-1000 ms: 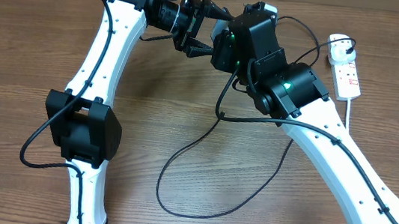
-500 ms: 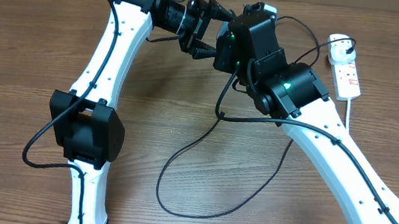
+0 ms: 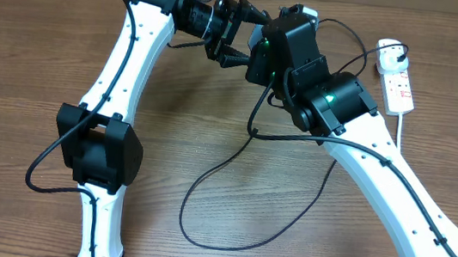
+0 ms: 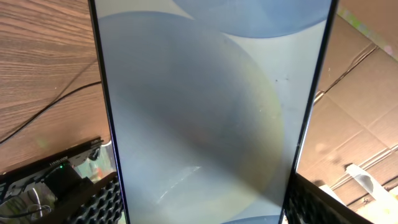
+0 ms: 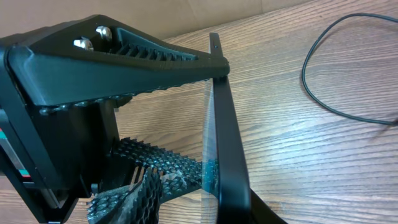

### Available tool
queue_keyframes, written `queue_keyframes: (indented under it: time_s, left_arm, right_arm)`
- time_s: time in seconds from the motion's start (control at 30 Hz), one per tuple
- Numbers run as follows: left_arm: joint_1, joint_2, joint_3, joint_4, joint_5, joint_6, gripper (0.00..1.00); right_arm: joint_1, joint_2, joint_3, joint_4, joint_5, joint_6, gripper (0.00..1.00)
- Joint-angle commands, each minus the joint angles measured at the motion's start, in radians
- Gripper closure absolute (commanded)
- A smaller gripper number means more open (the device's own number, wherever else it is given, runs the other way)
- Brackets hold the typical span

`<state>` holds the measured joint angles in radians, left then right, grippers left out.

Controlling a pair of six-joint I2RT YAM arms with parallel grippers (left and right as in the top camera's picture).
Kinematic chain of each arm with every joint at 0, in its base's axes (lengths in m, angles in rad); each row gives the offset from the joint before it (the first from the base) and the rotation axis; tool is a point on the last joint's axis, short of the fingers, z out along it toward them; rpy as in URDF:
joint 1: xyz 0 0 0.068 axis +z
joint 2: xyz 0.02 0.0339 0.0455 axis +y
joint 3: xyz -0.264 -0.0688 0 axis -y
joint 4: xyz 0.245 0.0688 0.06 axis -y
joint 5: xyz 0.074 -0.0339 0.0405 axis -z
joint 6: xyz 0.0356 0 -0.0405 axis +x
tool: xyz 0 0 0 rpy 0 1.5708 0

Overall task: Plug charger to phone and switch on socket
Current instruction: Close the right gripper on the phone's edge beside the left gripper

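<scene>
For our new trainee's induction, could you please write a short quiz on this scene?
1. True or false: the phone fills most of the left wrist view.
2. In the overhead view, the socket lies: A) far right, B) near left, C) centre.
3. What thin black thing lies looped on the table?
Key: 1 true; 2 A; 3 the charger.

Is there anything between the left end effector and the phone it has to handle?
Nothing visible does. The phone sits between the left end effector's fingers, one at each long edge, and its screen fills that wrist's view.
</scene>
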<state>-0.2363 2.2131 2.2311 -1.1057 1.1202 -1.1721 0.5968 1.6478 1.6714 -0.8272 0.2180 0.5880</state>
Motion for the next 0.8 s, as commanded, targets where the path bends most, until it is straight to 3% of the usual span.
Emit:
queue_keyframes:
  time_s: [0.0, 0.77]
  left_arm:
    - [-0.007, -0.035, 0.023, 0.007, 0.021, 0.034, 0.29]
    - [-0.015, -0.035, 0.023, 0.007, 0.026, 0.050, 0.28]
  right_arm:
    - [-0.003, 0.012, 0.023, 0.006, 0.018, -0.020, 0.67]
    - [-0.003, 0.017, 0.023, 0.023, 0.018, -0.021, 0.76]
